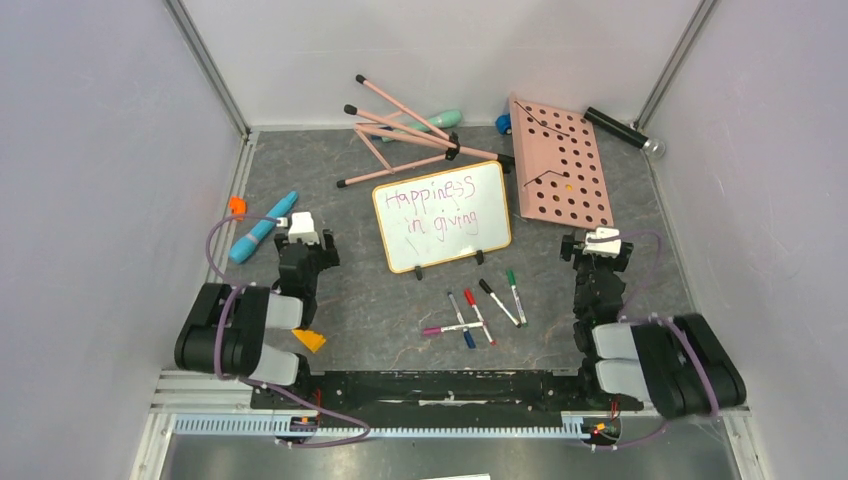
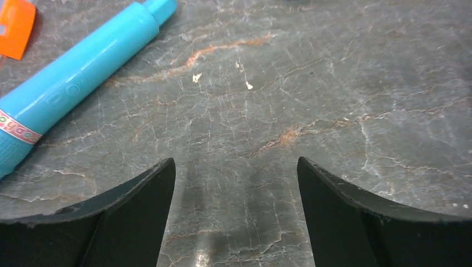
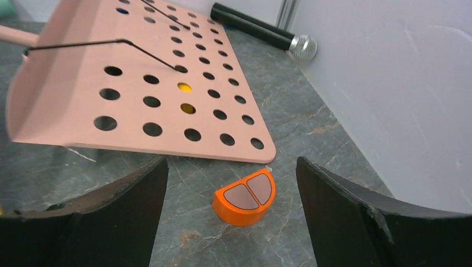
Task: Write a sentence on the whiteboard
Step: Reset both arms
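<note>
The whiteboard (image 1: 442,215) stands tilted on small black feet in the middle of the table. The sentence (image 1: 432,207) in purple-pink marker reads "Happiness in giving" in two lines. Several markers (image 1: 478,307) lie in front of it, one of them pink-purple (image 1: 447,328). My left gripper (image 1: 303,222) is open and empty to the left of the board; its jaws stand wide apart over bare table (image 2: 236,167). My right gripper (image 1: 601,238) is open and empty to the right of the board, over an orange half-round block (image 3: 245,196).
A pink board with round holes (image 1: 560,161) lies at the back right, also in the right wrist view (image 3: 139,83). A black microphone (image 1: 623,131) lies to the right of it. A pink tripod (image 1: 405,135) lies at the back. A turquoise pen (image 1: 262,227) and orange pieces (image 1: 309,340) lie left.
</note>
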Available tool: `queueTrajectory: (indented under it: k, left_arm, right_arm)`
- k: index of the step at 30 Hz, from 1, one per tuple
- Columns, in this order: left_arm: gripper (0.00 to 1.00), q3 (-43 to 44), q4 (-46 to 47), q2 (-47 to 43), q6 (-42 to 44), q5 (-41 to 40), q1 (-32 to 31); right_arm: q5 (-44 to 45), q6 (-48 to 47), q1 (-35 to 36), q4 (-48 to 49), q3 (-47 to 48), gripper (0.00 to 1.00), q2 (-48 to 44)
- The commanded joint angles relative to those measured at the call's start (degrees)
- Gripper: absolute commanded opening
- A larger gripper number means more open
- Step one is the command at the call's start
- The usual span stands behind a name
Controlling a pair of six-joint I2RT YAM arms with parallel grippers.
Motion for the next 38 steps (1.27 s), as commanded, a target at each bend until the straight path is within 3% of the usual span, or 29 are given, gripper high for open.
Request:
queueTrajectory:
  k: [1, 2, 3, 4, 5, 7, 8, 9, 10, 38]
  left_arm:
    - [0.86, 3.0, 10.9, 5.0, 2.4, 2.3, 1.4]
    - [0.86, 4.7, 5.6, 4.1, 0.8, 2.4, 1.7]
    - [0.86, 5.6, 4.5, 4.4, 0.8, 2.8, 1.8]
    - [0.86, 4.9, 7.4, 5.1, 0.9, 2.8, 1.9]
    - [0.86, 5.0, 6.2, 4.7, 1.0, 2.9, 1.9]
    - [0.86, 5.0, 6.3, 4.7, 1.3, 3.7, 1.8]
    - [0.86, 5.0, 6.8, 4.9, 1.6, 4.3, 1.8]
    - [0.96, 5.1, 6.1, 4.8, 1.5, 4.3, 1.8]
    - [1.00, 5.1, 6.0, 4.6, 1.5, 4.5, 1.8]
    - [1.00, 5.2, 6.1, 4.7, 1.5, 4.5, 1.9]
  right_arm:
    - [-4.0, 0.9, -2.5, 22.5, -10.4, 0.85, 13.4]
    - [-4.6, 1.2, -2.5, 19.5, -9.6, 0.86, 12.2]
    - [-5.3, 2.0, -2.7, 10.5, -7.8, 0.86, 9.7]
    - [-6.2, 2.0, -3.0, 9.1, -6.9, 0.85, 10.2]
    - [-7.7, 0.6, -3.0, 13.4, -7.5, 0.85, 11.7]
    - [-10.7, -0.3, -3.0, 12.1, -7.5, 0.98, 10.9]
    - [-11.4, -0.6, -3.1, 11.4, -6.9, 0.98, 11.3]
    - [-10.7, -0.3, -3.1, 11.2, -6.4, 0.98, 11.7]
    - [-9.5, 0.4, -3.1, 9.5, -5.8, 0.98, 11.3]
    - [-8.3, 0.9, -3.1, 9.5, -5.8, 0.98, 11.3]
